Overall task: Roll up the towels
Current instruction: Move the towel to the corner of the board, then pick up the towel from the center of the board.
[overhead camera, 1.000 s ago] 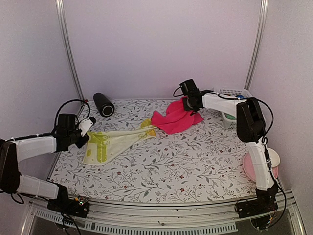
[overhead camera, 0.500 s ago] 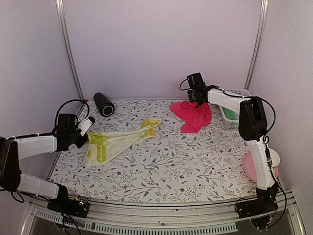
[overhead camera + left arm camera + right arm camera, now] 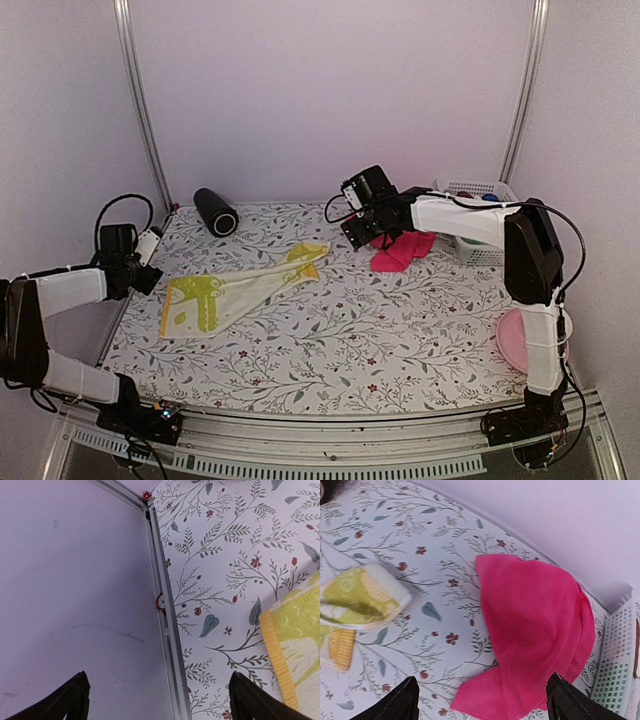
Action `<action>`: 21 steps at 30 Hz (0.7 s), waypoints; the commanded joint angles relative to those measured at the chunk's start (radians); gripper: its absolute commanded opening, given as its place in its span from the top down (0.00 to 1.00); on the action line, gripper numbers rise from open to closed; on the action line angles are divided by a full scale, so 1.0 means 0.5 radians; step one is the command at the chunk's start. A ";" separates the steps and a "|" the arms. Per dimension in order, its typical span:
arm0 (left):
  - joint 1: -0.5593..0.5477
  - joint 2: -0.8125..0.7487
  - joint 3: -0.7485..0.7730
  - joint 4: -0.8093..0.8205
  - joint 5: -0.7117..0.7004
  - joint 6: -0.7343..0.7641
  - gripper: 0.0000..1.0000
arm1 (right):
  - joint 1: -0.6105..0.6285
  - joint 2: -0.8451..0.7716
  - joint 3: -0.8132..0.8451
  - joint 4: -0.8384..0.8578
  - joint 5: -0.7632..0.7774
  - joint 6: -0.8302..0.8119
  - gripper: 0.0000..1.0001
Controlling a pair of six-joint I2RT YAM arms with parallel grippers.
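Jaws open wide, yellow towel (image 3: 230, 295), pink towel (image 3: 402, 252)

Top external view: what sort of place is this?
Probably a robot test booth: plain walls with metal frame posts, a floral-covered table, and the left arm and right arm bolted at its near edge.
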 commanded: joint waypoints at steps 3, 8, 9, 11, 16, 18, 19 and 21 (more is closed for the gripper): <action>0.160 -0.087 0.052 -0.090 0.144 -0.058 0.03 | 0.072 -0.079 -0.059 0.058 -0.572 0.018 0.13; 0.278 -0.017 0.229 -0.403 0.616 -0.249 0.03 | 0.073 0.096 0.123 0.079 -0.904 0.272 0.18; 0.286 -0.024 0.233 -0.435 0.703 -0.251 0.03 | 0.072 0.134 0.158 0.078 -0.962 0.303 0.18; 0.288 -0.056 0.223 -0.478 0.842 -0.209 0.03 | 0.072 0.216 0.213 0.074 -1.014 0.350 0.19; 0.285 -0.206 0.139 -0.620 1.202 0.054 0.03 | 0.124 0.264 0.155 0.124 -1.163 0.169 0.23; 0.286 -0.301 0.046 -0.571 1.242 0.183 0.03 | 0.158 0.257 0.095 0.142 -1.104 0.002 0.25; 0.286 -0.330 0.011 -0.552 1.243 0.231 0.03 | 0.175 0.253 0.062 0.156 -1.076 -0.066 0.26; 0.286 -0.340 0.004 -0.586 1.251 0.278 0.03 | 0.197 0.259 0.005 0.188 -1.017 -0.168 0.28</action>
